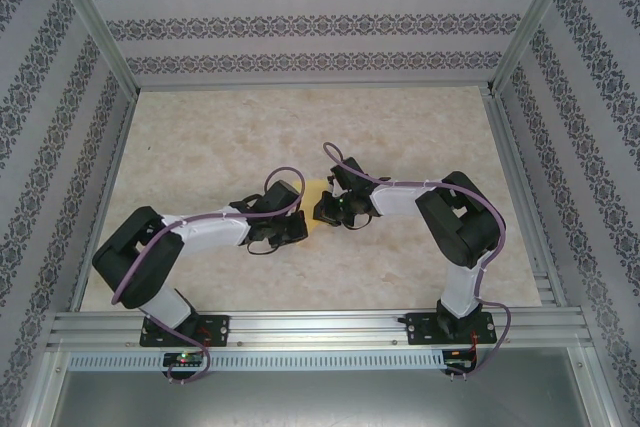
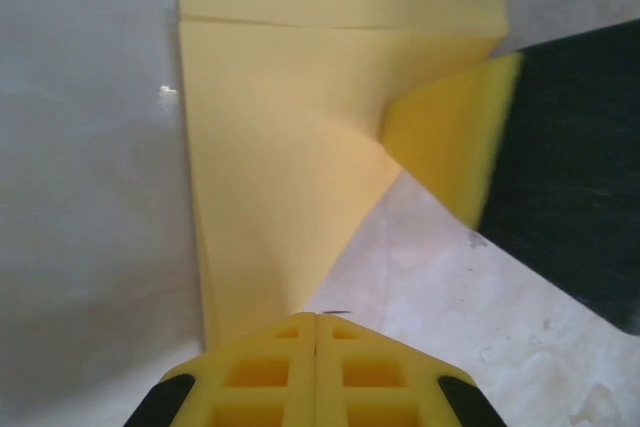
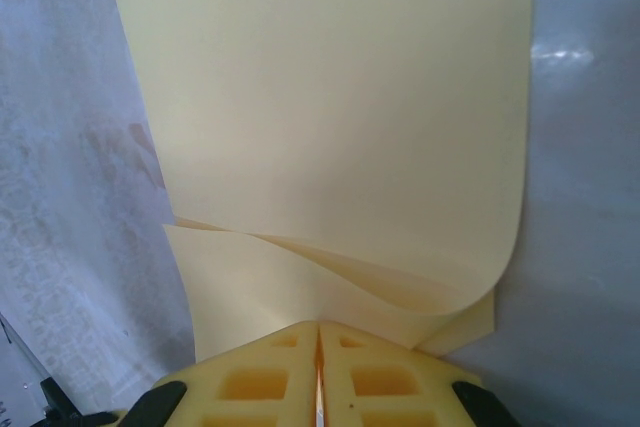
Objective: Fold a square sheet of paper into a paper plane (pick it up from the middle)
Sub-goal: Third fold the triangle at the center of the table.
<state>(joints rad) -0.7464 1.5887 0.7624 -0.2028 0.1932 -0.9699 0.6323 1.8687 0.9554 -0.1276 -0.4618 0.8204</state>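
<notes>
- Currently both arms meet at mid-table, tips facing each other above the beige mottled table (image 1: pixel 220 137). The thin yellow square sheet of paper (image 1: pixel 314 190) sits between them, partly folded.
- Left claw (image 2: pixel 316 332): fingers pressed together, pinching the near edge of the sheet. Its wrist view shows one crease across the far end and a slanted folded edge running off to the right.
- Right claw (image 3: pixel 319 335): fingers also pressed together on the paper. Its wrist view shows two layers, the upper one bowed and curling off the lower one close to the tips, so the fold is not flat.
- A yellow foam pad (image 2: pixel 450 142) of the right claw touches the sheet's right side in the left wrist view.
- Cannot tell whether the sheet rests on the table or hangs just above it.
- Judgement: the step in hand is bringing one layer over another and setting a crease. This is early in the task, with no dart shape yet.
- To do it well:
  - hold one claw as a fixed anchor and move only the other, slowly
  - line up the loose edges before any pressing
  - keep the pull light, as paper this thin will likely buckle or tear at the pinch
  - lay the bowed layer down from the middle outward, so no bubble gets trapped in the crease
</notes>
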